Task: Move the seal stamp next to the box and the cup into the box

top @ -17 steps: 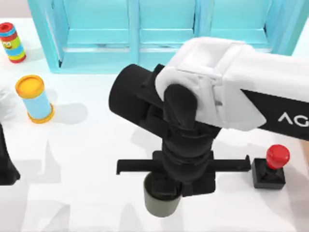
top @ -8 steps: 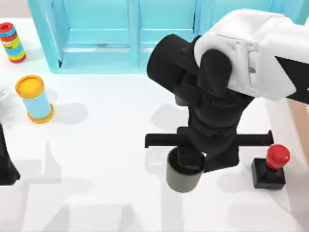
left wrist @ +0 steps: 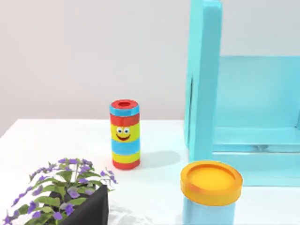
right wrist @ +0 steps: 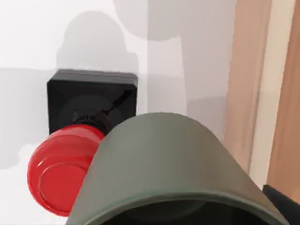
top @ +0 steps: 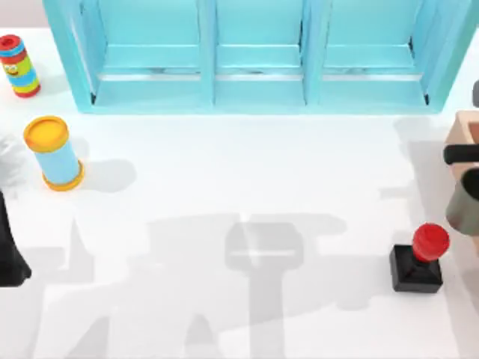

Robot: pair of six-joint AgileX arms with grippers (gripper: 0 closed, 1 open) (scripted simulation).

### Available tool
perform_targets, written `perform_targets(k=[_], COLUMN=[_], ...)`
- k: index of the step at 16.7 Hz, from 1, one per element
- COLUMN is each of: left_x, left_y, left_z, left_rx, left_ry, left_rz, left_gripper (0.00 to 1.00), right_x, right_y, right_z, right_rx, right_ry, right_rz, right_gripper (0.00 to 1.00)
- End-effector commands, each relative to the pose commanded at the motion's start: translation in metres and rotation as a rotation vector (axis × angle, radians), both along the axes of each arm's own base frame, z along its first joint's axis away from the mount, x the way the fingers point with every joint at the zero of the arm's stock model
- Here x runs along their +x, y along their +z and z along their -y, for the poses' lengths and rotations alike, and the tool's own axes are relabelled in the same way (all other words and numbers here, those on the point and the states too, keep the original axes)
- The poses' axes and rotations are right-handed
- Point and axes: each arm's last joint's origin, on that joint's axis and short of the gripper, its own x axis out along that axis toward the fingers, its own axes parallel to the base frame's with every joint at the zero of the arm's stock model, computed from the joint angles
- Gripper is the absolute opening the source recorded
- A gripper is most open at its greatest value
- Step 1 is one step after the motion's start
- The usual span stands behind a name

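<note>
Top view, sim tabletop w/ AgileX rig: a turquoise shelf unit (top: pixel 254 56) spans the far edge of the white table (top: pixel 224 187), which carries a broad arm shadow at centre. At the right edge, a corner of the tan box (top: pixel 465 129) pokes into frame; the olive cup (top: pixel 465 202) hangs just in front of it, cut off by the frame edge, w/ a dark bar of the right gripper (top: pixel 462 154) above it. Whether that pincer's fingers are clamped on the cup or apart: cannot tell. Right wrist view puts the cup (right wrist: pixel 164 168) close under the camera, the box wall (right wrist: pixel 269 84) beside it. On the left, a light-blue cylinder (top: pixel 55 153) w/ yellow lid stands near a striped cylinder (top: pixel 19 66). The seal stamp (top: pixel 419 258) sits upright on the table near the right edge, close to the box but apart from it. Left arm (top: pixel 9 254) is parked at the left edge; its wrist view takes in a purple-flowered plant (left wrist: pixel 61 192).
</note>
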Motion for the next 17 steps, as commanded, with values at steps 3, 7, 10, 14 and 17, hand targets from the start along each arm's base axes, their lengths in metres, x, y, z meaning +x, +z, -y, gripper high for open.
perform_targets(k=[3, 7, 10, 14, 17], left_x=[0.000, 0.000, 0.000, 0.000, 0.000], left_y=[0.000, 0.000, 0.000, 0.000, 0.000], left_z=[0.000, 0.000, 0.000, 0.000, 0.000], left_rx=[0.000, 0.000, 0.000, 0.000, 0.000], left_ry=[0.000, 0.000, 0.000, 0.000, 0.000], left_rz=[0.000, 0.000, 0.000, 0.000, 0.000], left_gripper=[1.00, 1.00, 1.00, 1.00, 1.00], right_x=[-0.019, -0.062, -0.083, -0.088, -0.086], right_y=[-0.003, -0.007, -0.009, -0.010, -0.011], right_z=[0.084, 0.152, 0.171, 0.173, 0.173], right_rx=[-0.015, -0.032, -0.041, -0.042, -0.041], right_ry=[-0.001, -0.003, -0.004, -0.004, -0.001], right_rz=[0.008, 0.030, 0.042, 0.044, 0.040], right_gripper=[0.00, 0.00, 0.00, 0.00, 0.00])
